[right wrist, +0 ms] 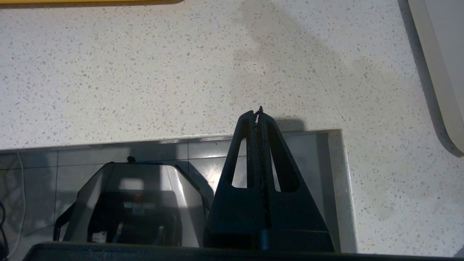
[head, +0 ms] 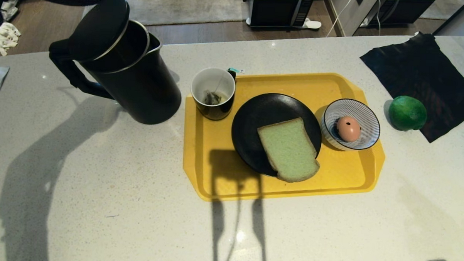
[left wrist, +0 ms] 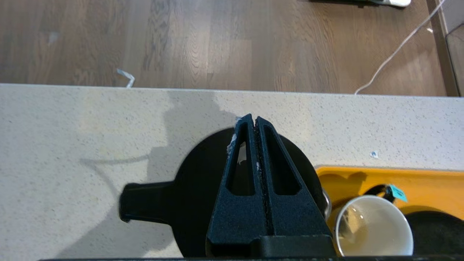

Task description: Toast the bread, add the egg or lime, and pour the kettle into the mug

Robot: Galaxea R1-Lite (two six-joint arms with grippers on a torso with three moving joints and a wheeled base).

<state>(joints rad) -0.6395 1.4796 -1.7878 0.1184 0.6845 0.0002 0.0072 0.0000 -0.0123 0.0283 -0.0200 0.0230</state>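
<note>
The black kettle (head: 130, 69) stands on the counter at the left, its round lid tilted on the rim and its handle pointing left. The mug (head: 213, 92), with a teabag inside, sits on the far left corner of the yellow tray (head: 214, 184). Pale green bread (head: 289, 148) lies on a black plate (head: 255, 119). The egg (head: 348, 128) rests in a striped bowl (head: 365, 116). The lime (head: 407, 112) sits on the counter to the right. My left gripper (left wrist: 253, 117) is shut and empty above the kettle (left wrist: 195, 188), beside the mug (left wrist: 373, 228). My right gripper (right wrist: 257, 112) is shut and empty over the counter's near edge.
A black cloth (head: 419, 79) lies at the far right behind the lime. A microwave (head: 280, 8) stands on the floor beyond the counter. In the right wrist view, a white object (right wrist: 442, 65) lies on the counter at the picture's right edge.
</note>
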